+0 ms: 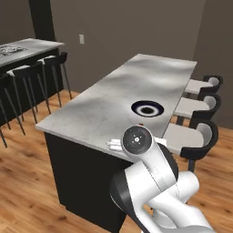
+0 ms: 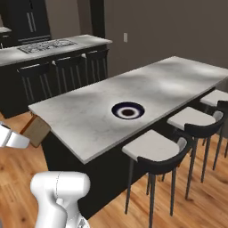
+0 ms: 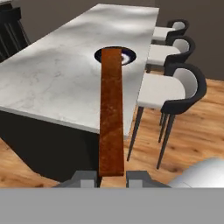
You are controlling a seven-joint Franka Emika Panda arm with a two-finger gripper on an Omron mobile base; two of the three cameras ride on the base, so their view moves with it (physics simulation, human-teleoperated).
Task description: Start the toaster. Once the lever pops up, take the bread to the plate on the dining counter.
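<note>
My gripper (image 3: pixel 111 177) is shut on the bread (image 3: pixel 111 113), an orange-brown slice seen edge-on in the hand view, running up from the fingertips. In the right base view the bread (image 2: pixel 36 130) hangs as a brown square beside the near left corner of the dining counter (image 2: pixel 84 120), below its top. The plate (image 2: pixel 128 110) with its dark navy rim lies on the white marble top near the stool side, well ahead of the bread. It also shows as plate (image 1: pixel 147 108) and plate (image 3: pixel 127 57), part hidden by the slice. The toaster is out of view.
Three grey-seated bar stools (image 2: pixel 156 149) stand along the dining counter's right side, also stools (image 1: pixel 193 134). A second island with a gas cooktop (image 2: pixel 46 46) and dark stools (image 2: pixel 67 73) lies to the far left. Wooden floor (image 1: pixel 27 182) surrounds the counter.
</note>
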